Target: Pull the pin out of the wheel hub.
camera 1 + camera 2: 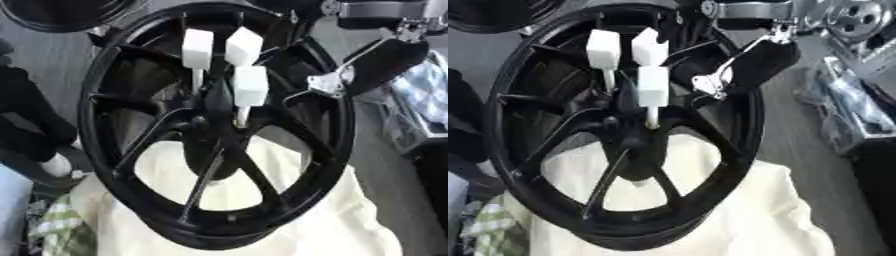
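A black spoked wheel stands tilted on a cream cloth. Its hub sits at the centre. Three white pins with block-shaped heads stick out of the hub region: one at upper left, one at upper right, and one lower with its thin shaft running down to the hub. My right arm comes in from the upper right; its hand, black with a silver part, is at the wheel's right side, just right of the lower pin. Its fingers blend into the black spokes. My left hand shows in neither view.
Another black wheel lies at the top left. Plastic-wrapped items on a metal frame stand at the right. A green checked cloth lies at the bottom left, with a dark shape along the left edge.
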